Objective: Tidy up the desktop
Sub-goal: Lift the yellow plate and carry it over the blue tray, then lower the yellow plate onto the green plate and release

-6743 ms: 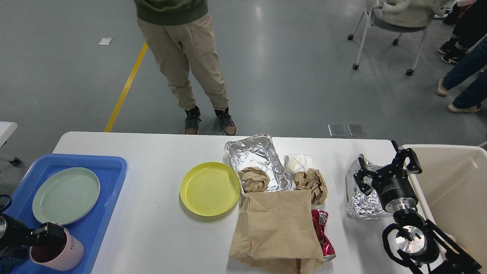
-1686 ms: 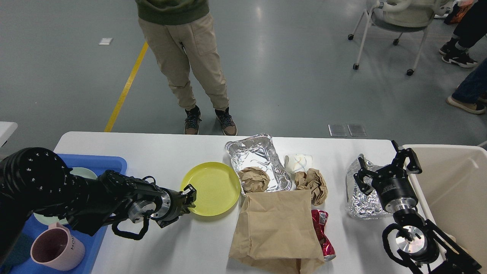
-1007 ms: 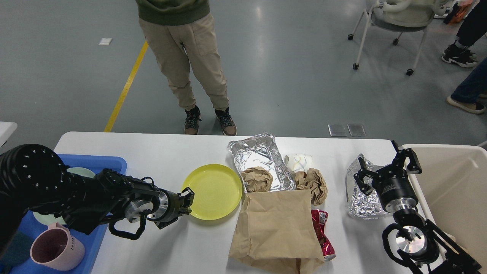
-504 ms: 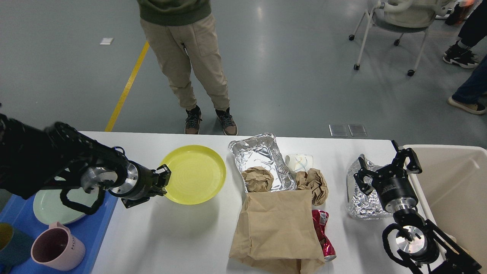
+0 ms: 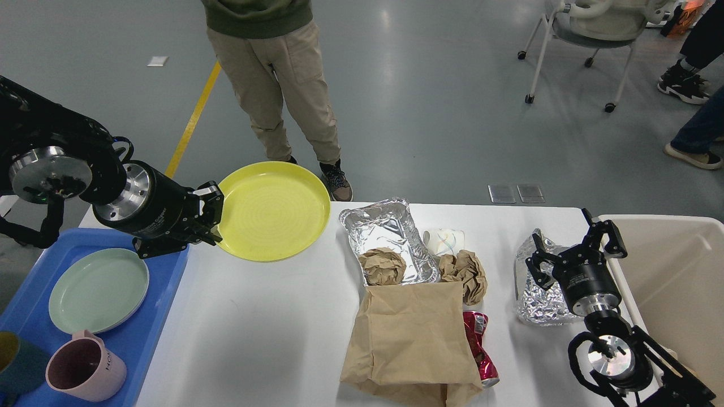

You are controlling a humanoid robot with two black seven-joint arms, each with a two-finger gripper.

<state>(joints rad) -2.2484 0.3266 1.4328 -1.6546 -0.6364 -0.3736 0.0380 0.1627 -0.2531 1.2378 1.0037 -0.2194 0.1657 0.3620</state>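
Note:
The white desktop [image 5: 254, 339] spans the view. My left gripper [image 5: 210, 217] is shut on the left rim of a yellow plate [image 5: 274, 210] and holds it in the air above the desktop's far left part. My right gripper [image 5: 577, 246] is open and empty, hovering beside a crumpled foil sheet [image 5: 534, 294] at the right. On the desktop lie a foil tray [image 5: 390, 234] holding a crumpled brown paper ball [image 5: 380, 267], a second paper ball [image 5: 465, 270], a flat brown paper bag [image 5: 413, 339], a crushed red can [image 5: 479, 347] and a white wad [image 5: 444, 240].
A blue tray [image 5: 153, 316] at the left holds a pale green plate [image 5: 97, 289], a pink mug [image 5: 85, 370] and a dark cup [image 5: 17, 364]. A beige bin [image 5: 679, 282] stands at the right. A person [image 5: 277, 85] stands behind the desktop. A chair [image 5: 588, 34] is far back.
My left gripper has come from the blue tray, gripped the yellow plate's rim, and lifted it up and leftward off the desktop. The foil tray shifted slightly. The right arm has not moved.

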